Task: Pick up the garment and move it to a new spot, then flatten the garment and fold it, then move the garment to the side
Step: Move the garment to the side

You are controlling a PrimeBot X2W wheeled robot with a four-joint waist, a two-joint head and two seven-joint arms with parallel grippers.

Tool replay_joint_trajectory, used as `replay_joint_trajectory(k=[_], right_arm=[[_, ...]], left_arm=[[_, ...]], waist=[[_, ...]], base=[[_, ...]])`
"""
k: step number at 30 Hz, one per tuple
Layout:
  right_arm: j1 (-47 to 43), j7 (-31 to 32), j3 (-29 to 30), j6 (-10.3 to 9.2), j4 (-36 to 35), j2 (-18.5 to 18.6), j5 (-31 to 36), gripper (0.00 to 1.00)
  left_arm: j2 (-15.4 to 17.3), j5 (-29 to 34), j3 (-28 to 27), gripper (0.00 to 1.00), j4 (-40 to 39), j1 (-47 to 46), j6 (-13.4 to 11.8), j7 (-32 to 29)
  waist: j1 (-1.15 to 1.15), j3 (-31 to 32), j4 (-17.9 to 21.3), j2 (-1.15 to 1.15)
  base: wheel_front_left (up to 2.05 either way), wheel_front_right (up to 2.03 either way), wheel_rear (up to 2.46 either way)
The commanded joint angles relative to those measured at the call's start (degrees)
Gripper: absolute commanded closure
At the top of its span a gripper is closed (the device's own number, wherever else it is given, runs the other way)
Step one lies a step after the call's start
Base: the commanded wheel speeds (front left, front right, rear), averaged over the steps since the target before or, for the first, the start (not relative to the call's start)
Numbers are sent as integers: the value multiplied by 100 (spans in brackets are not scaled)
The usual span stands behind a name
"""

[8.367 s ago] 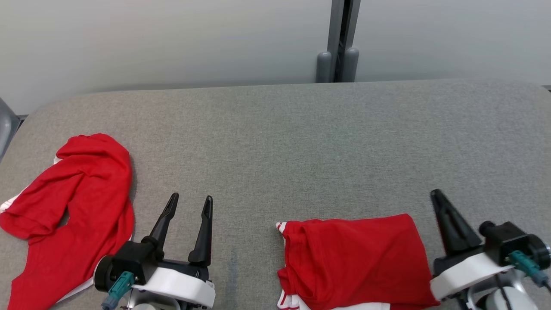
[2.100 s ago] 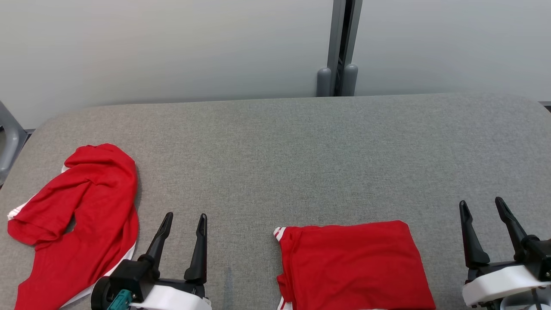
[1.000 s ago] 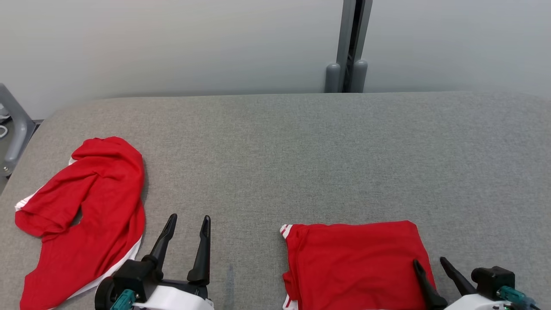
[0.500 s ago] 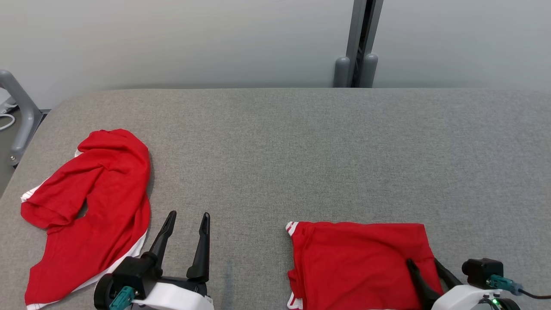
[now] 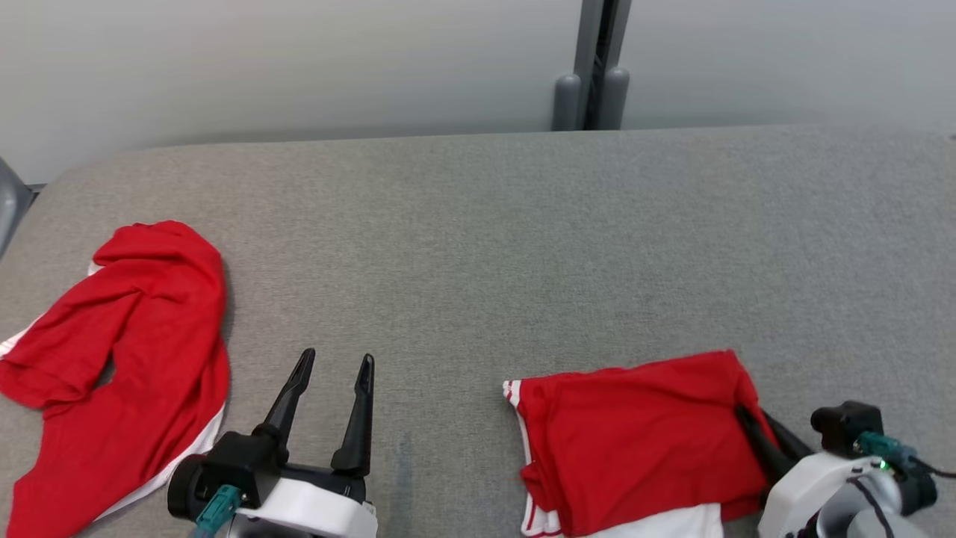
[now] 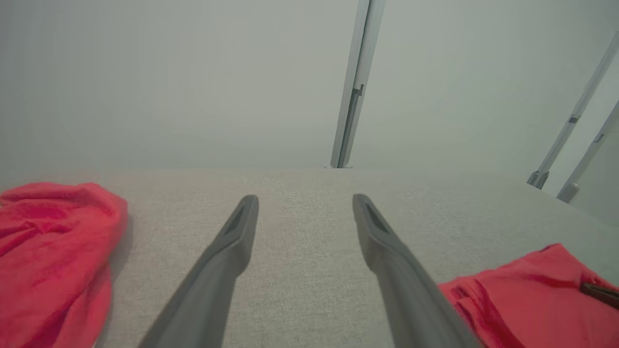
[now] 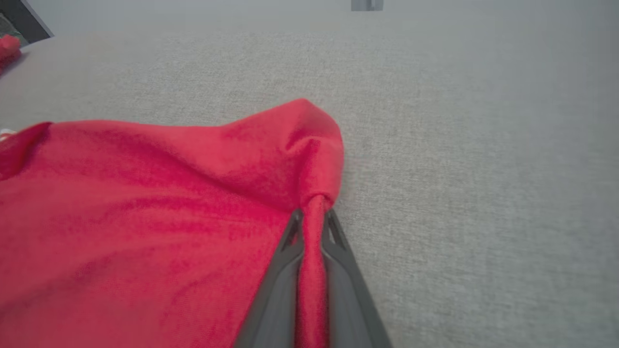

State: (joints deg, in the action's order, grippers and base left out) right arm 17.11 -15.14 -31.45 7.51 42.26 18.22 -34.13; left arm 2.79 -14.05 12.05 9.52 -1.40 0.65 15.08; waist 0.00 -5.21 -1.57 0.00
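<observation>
A folded red garment [image 5: 635, 441] with white striped trim lies at the near right of the grey table [image 5: 523, 246]. My right gripper [image 5: 747, 415] is shut on its far right corner, and the cloth bunches up into a peak there. The right wrist view shows a fold of the garment [image 7: 145, 217] pinched between the two fingers of that gripper [image 7: 312, 215]. My left gripper [image 5: 334, 363] stands open above bare table, left of the garment, holding nothing. From the left wrist, the left gripper [image 6: 304, 200] is spread wide, with the garment [image 6: 522, 299] at the lower right.
A second red garment [image 5: 127, 359] lies crumpled at the table's left edge, also seen from the left wrist as a red heap [image 6: 43, 241]. A grey post [image 5: 590, 67] stands behind the table against a pale wall. The table's far half is bare cloth.
My right gripper has shut on the garment's right corner, and the cloth has bunched and tilted. The head camera has shifted. The left gripper stays open.
</observation>
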Motion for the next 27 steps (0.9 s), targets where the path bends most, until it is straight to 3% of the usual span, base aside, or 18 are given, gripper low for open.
replay_joint_trajectory(k=[1,14,27], right_arm=[[144,-5,-19,-4,-17,164,131,100],[1453,-5,-467,-4,-160,1321,616,100],[2414,-5,100,-4,31,1956,1346,100]], left_arm=[[22,48,4,0,-44,-118,42,4],[27,588,319,0,-309,-945,389,4],[218,1116,361,0,-690,-1631,642,4]], waist=[[0,-133,132,0],[0,-1411,897,0],[0,-2630,1407,0]], base=[[0,0,0],[0,0,0],[0,0,0]])
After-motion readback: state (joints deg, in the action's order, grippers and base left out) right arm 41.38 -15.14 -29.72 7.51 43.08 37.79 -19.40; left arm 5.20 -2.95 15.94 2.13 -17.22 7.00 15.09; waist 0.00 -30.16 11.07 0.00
